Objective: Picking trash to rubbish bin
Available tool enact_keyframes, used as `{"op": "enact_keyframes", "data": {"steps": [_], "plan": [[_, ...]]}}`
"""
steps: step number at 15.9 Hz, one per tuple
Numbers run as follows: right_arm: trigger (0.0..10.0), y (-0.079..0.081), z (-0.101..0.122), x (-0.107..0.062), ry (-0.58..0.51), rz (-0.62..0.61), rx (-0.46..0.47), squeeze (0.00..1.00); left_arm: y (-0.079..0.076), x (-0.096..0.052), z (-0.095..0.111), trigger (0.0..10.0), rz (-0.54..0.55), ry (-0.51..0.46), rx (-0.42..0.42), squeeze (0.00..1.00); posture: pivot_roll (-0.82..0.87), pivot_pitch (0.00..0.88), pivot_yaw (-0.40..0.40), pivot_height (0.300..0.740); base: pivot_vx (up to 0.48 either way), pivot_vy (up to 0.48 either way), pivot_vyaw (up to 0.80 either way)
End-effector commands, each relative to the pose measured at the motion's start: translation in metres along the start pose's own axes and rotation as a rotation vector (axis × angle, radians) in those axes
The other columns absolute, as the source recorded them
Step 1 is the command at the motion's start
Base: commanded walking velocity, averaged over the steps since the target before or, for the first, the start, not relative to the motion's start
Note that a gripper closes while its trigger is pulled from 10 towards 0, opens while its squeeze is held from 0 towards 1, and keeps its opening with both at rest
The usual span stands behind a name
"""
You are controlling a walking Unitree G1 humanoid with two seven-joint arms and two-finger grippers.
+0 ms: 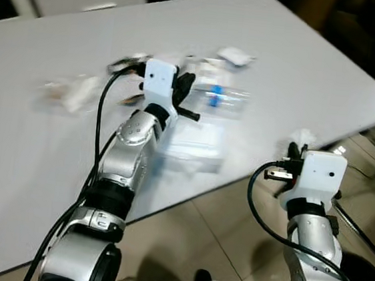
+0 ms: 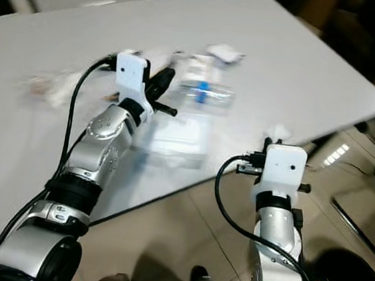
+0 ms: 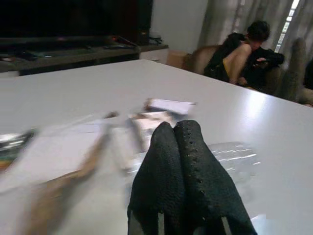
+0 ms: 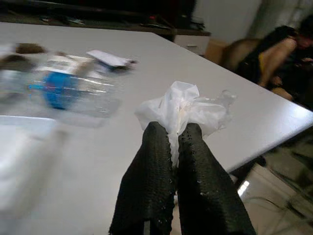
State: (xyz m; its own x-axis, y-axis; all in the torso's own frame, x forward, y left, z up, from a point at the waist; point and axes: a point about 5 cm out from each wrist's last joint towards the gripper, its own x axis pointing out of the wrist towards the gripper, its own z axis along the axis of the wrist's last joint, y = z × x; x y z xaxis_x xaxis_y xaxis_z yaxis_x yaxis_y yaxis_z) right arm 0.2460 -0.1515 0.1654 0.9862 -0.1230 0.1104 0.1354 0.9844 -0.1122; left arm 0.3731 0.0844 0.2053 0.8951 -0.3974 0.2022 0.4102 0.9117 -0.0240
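Right claw (image 4: pixel 171 134) pinches crumpled tissue (image 4: pixel 183 108); its wrist view shows a seated person (image 4: pixel 281 54).

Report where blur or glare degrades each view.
Left eye view: the litter around the plastic bottle is motion-smeared. Left wrist view: wrappers blurred, left gripper sharp. Right wrist view: bottle soft, the tissue in the right gripper crisp; floor glare.
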Motion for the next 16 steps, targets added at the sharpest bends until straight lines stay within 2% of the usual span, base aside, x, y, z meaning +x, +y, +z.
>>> {"op": "enact_keyframes", "data": {"steps": [1, 7, 16], "plan": [[10.0, 0.0037, -0.0011, -0.0014, 0.001, 0.010, 0.007, 0.00, 0.0036, -0.0003, -0.0017, 10.0, -0.001, 0.019, 0.001, 0.00, 0.12, 0.151, 0.024, 0.740, 0.000, 0.319, 0.00], [10.0, 0.0039, -0.0011, -0.0003, -0.002, 0.007, 0.006, 0.00, 0.0031, 0.0010, -0.0014, 10.0, -0.009, 0.024, 0.005, 0.00, 0.12, 0.148, 0.028, 0.740, 0.000, 0.331, 0.00], [10.0, 0.0026, -0.0010, 0.0005, -0.005, -0.001, -0.010, 0.00, 0.0012, 0.0001, -0.0073, 10.0, -0.014, 0.038, 0.035, 0.00, 0.12, 0.142, 0.027, 0.740, 0.000, 0.000, 0.00]]}}
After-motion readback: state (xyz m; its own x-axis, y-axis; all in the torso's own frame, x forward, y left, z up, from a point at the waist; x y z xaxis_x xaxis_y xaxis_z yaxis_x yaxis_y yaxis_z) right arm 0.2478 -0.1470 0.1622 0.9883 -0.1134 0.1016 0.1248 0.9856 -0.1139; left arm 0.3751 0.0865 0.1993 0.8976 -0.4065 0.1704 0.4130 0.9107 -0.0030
